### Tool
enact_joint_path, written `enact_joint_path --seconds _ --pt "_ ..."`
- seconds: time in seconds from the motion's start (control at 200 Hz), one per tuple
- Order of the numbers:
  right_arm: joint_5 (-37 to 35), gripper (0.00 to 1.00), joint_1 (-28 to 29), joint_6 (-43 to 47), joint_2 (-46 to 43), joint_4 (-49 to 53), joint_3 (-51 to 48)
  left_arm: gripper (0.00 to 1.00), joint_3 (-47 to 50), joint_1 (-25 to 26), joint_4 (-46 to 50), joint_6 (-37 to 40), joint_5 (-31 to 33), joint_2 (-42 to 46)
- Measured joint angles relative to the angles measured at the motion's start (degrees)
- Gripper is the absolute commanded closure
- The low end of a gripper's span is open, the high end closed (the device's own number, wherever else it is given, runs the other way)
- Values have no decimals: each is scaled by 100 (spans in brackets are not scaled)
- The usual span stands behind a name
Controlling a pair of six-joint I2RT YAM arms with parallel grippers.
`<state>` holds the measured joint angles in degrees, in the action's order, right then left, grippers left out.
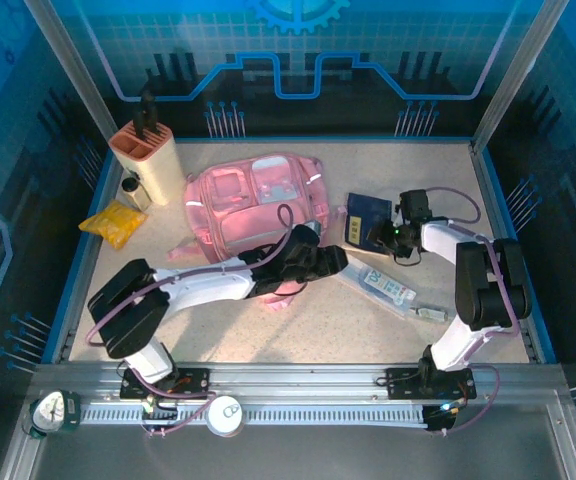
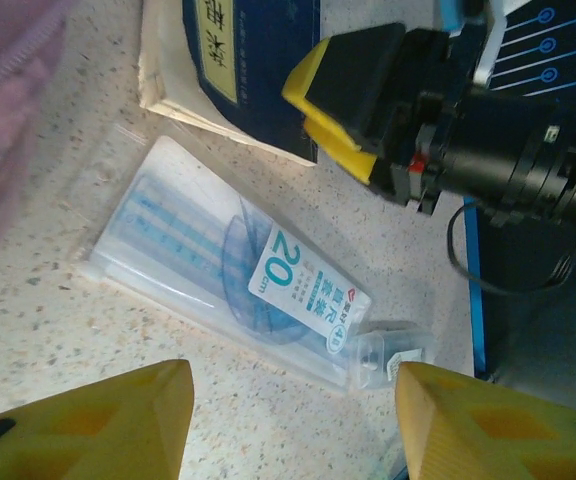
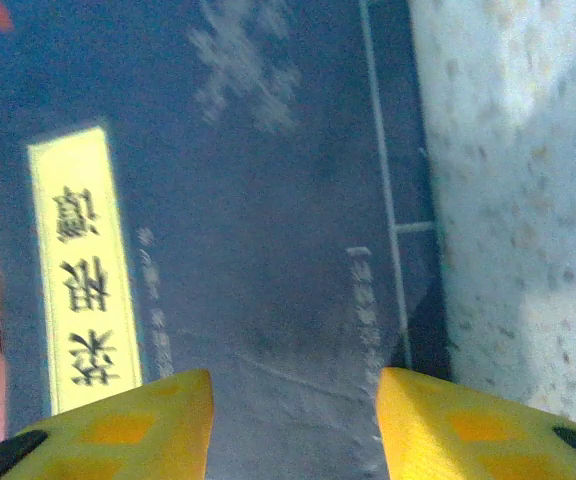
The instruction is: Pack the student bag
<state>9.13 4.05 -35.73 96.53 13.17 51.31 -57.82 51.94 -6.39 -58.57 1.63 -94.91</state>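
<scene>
The left hand (image 2: 293, 390) is held parted, empty, over a ruler pack (image 2: 230, 268); the right hand (image 3: 293, 400) likewise over a book (image 3: 248, 200).

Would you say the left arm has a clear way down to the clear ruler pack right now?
Probably yes: the left end effector hovers above the ruler pack, jaws apart, and nothing lies on it. The right end effector sits off to the side over the dark blue book.
</scene>
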Motion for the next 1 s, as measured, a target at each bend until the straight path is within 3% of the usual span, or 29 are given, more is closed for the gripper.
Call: enact_joint_path --seconds 0.17,0.415,0.59,0.71,1.001 --pt "39 56 9 -20 -269 -271 -365 45 -476 20 114 13 4 -511" --pt "243 52 22 -236 -887 105 -807 49 -1969 -175 909 374 63 -1384" --pt "387 44 -450 -337 -1241 179 -791 54 -2962 -365 1462 769 227 -2201" --pt "562 41 -732 -345 -1032 177 -614 59 -3486 -455 1902 1080 328 -2732" --pt "890 35 -750 -326 -348 46 -485 76 -4293 -588 2570 1547 387 -3477"
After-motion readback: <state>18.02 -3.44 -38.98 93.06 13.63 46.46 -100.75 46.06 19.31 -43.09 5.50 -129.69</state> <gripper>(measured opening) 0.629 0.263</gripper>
